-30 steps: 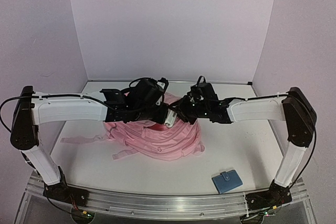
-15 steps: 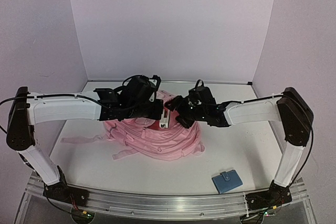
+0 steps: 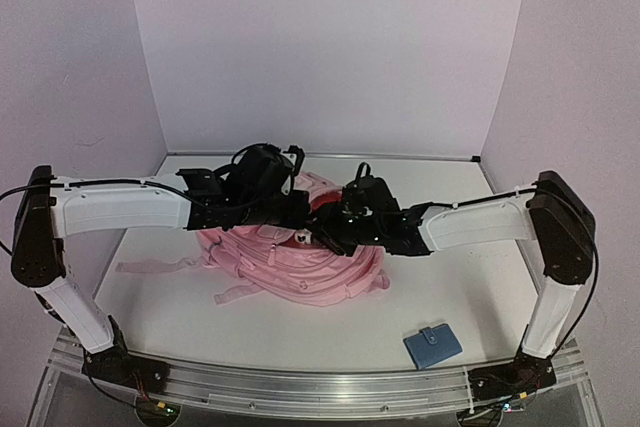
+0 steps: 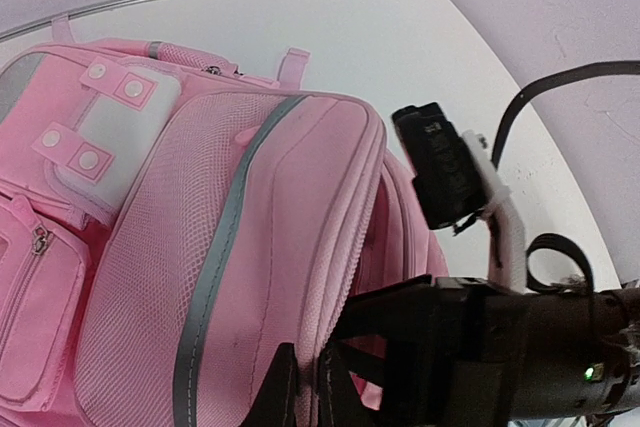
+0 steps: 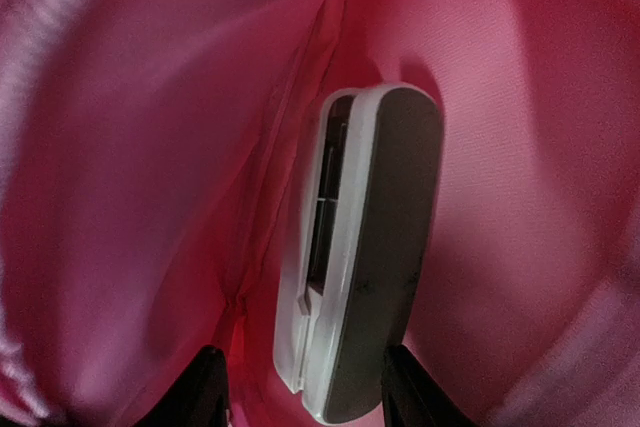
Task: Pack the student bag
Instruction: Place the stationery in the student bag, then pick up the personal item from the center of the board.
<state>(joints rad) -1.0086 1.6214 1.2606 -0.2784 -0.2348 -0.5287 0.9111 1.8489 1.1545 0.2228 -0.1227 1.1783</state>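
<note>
The student bag (image 3: 300, 272) lies flat in the middle of the bench. Its shoulder straps (image 3: 150, 267) trail toward the left edge. Both arms reach in over it from the left and right sides and cover much of its far part.

In the left wrist view the left gripper (image 4: 308, 387) sits at the rim of the bag's (image 4: 200, 247) opening. Its jaws are narrow, pinching the pink fabric edge, and the fingertips are in view at the bottom of the frame. Just past them the right arm (image 4: 450, 177) dips into the gap, and its lower part is lost in dark blur.

From above, the right gripper (image 3: 325, 237) is hidden in the opening. Its own camera shows only red-pink lining (image 5: 150, 147) and an oblong case (image 5: 360, 247) with a white shell and a dark grey face. The right gripper's (image 5: 300, 397) jaws stand wide around the case's near end. One finger (image 5: 208, 392) is clear of the case. I cannot tell whether the other touches it.

A small blue wallet (image 3: 432, 345) lies near the near-right corner, well apart from the bag.
</note>
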